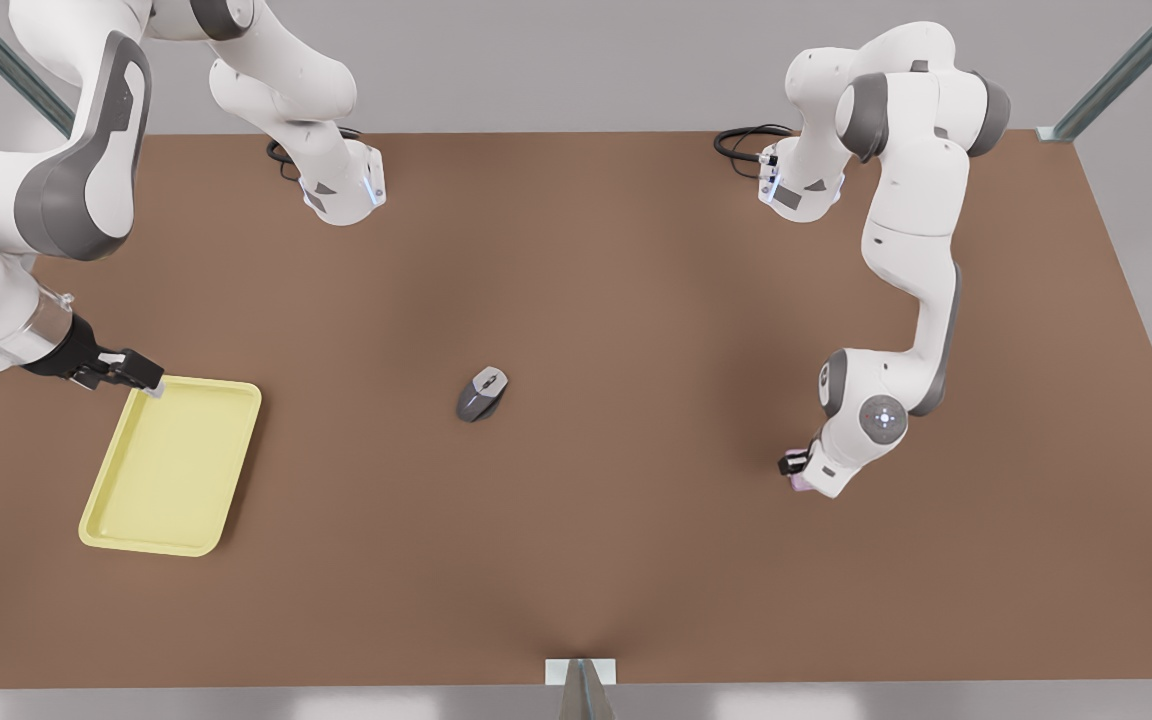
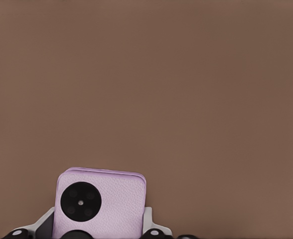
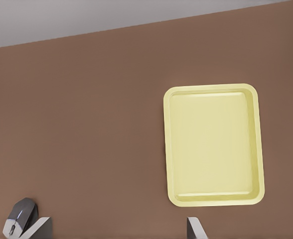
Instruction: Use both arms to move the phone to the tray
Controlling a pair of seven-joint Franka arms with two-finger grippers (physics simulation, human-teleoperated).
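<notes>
Front view: brown table (image 1: 636, 330) with two white arms mounted at its far edge. The arm on the front view's right is the left arm; its left gripper (image 1: 794, 470) is down low near the table, w/ the pale pink phone (image 1: 798, 482) between its fingers, so it's closed on the phone. Only a sliver of the phone peeks out under the wrist here.

Left wrist view: the phone (image 2: 100, 204) sits between the two fingers (image 2: 43, 225), back side to the camera, one black camera circle fully seen, a second cut by the frame edge. Brown tabletop (image 2: 186, 89) beyond.

The arm on the front view's left is the right arm; its right gripper (image 1: 141, 377) hangs at the far corner of the yellow tray (image 1: 174, 468), nothing held. Right wrist view: fingertips (image 3: 41, 226) set wide apart, i.e. open, w/ the tray (image 3: 214, 144) lying flat and bare beyond.

A gray mouse (image 1: 482, 393) lies mid-table, between tray and phone, apart from both. The phone is well apart from the tray, on the opposite side of the table.
</notes>
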